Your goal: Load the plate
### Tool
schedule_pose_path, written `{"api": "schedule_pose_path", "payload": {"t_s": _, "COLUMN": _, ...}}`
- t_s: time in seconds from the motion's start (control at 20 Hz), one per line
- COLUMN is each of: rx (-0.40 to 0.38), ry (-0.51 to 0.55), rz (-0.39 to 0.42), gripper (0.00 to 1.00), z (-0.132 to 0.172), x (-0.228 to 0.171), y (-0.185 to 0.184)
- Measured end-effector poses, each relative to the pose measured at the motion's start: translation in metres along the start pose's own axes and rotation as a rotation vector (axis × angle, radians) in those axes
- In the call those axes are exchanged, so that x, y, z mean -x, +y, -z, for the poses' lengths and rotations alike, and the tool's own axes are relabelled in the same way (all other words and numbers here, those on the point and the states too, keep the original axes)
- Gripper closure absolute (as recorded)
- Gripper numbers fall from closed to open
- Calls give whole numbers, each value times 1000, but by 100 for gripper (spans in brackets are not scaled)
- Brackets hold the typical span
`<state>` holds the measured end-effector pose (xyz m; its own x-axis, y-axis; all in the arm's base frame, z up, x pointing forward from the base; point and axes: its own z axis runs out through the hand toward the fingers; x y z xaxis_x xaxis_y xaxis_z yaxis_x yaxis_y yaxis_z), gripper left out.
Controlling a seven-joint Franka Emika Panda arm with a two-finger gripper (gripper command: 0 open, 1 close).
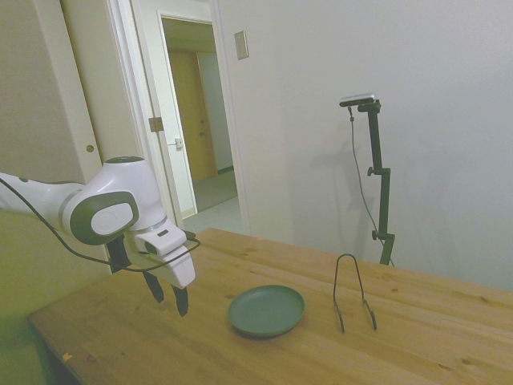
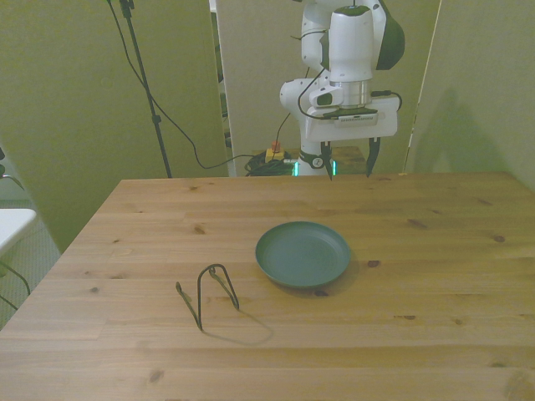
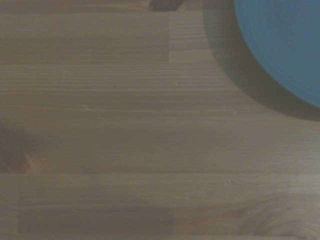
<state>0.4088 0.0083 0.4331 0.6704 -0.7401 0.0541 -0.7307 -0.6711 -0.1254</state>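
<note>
The round dark green plate (image 1: 266, 310) lies flat on the wooden table (image 1: 417, 337), near the middle (image 2: 303, 253). A curved part of the plate (image 3: 285, 45) shows blurred in the wrist view. My gripper (image 1: 168, 295) hangs above the table, apart from the plate and toward the side view's left. In the front view the gripper (image 2: 349, 164) is behind the plate, over the far edge. It is open, with nothing between its fingers.
A thin black wire stand (image 1: 353, 293) sits upright on the table beside the plate, at the front view's left (image 2: 213, 292). An open doorway (image 1: 196, 120) lies beyond the table. Cables (image 2: 180, 134) hang behind the far edge.
</note>
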Motion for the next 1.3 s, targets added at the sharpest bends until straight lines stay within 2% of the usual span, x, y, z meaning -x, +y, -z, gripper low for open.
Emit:
{"api": "schedule_pose_path", "payload": {"t_s": 0.25, "rx": 9, "ry": 12, "rz": 7, "gripper": 0, "z": 1, "x": -6, "y": -4}}
{"api": "schedule_pose_path", "payload": {"t_s": 0.5, "rx": 27, "ry": 45, "rz": -31, "gripper": 0, "z": 8, "x": -36, "y": -39}}
{"api": "schedule_pose_path", "payload": {"t_s": 0.85, "rx": 143, "ry": 96, "rz": -104, "gripper": 0, "z": -19, "x": -85, "y": -93}}
{"api": "schedule_pose_path", "payload": {"t_s": 1.05, "rx": 173, "ry": 129, "rz": -127, "gripper": 0, "z": -31, "x": -112, "y": -111}}
{"api": "schedule_pose_path", "payload": {"t_s": 1.3, "rx": 210, "ry": 138, "rz": -130, "gripper": 0, "z": -56, "x": -122, "y": -125}}
